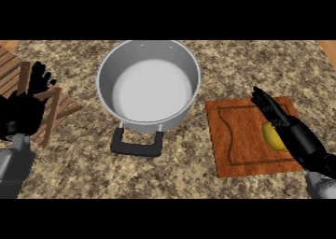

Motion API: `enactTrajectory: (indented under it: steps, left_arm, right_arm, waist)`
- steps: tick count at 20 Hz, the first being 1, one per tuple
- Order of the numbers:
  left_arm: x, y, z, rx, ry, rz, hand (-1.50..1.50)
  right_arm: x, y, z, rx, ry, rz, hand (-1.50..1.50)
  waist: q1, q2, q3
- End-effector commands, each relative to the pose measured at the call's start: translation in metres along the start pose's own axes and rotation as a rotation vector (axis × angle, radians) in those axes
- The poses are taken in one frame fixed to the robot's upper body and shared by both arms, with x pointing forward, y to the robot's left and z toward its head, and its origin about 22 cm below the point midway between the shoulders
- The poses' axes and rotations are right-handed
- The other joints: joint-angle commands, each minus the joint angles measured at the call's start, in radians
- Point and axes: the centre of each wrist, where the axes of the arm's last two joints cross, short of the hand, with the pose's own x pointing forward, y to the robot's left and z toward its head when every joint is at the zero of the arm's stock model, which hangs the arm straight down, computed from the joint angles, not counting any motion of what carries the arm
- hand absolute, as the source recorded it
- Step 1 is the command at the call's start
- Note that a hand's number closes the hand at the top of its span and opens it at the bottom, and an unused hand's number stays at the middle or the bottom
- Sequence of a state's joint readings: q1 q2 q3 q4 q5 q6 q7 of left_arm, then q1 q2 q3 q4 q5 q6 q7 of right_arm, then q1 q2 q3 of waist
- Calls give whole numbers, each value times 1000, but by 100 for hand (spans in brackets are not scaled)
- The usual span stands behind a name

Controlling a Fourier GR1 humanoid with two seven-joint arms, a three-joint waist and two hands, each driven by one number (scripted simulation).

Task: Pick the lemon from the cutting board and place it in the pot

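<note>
**Reaching for the lemon on the board**

Nearest the robot, at the view's right, the right hand lies over the cutting board with its fingers stretched out straight, grasping nothing. It covers the right side of the lemon, which sits on the board's right half and shows only as a yellow bulge at the hand's left edge. Whether the hand touches the fruit cannot be told.

At the view's left edge, the left hand rests open, fingers up, above a slatted wooden trivet.

Farther off, left of the board, stands the pot, its bowl bare and its black handle pointing toward the robot.

The step in hand looks to be the grasp. To do it well, the hand should probably settle so fingers and thumb fall on opposite sides of the lemon before curling, since a round fruit may roll away on the flat board. The lift must then clear the pot's rim.
</note>
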State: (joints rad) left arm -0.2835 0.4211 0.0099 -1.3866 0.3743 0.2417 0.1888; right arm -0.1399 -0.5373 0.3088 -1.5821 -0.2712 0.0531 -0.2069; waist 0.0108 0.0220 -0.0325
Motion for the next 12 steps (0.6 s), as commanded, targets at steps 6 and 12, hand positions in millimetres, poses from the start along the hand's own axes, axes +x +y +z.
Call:
enactTrajectory:
  steps: [6,12]
  left_arm:
    - [-33,13,33,187,-1,-220,0]
    - [-79,16,74,293,51,-277,0]
  right_arm:
    - [-48,-79,80,-458,507,-31,150]
    - [-5,-121,69,-553,234,560,-150]
  waist:
    - [-76,-3,42]
    - [-125,-20,37]
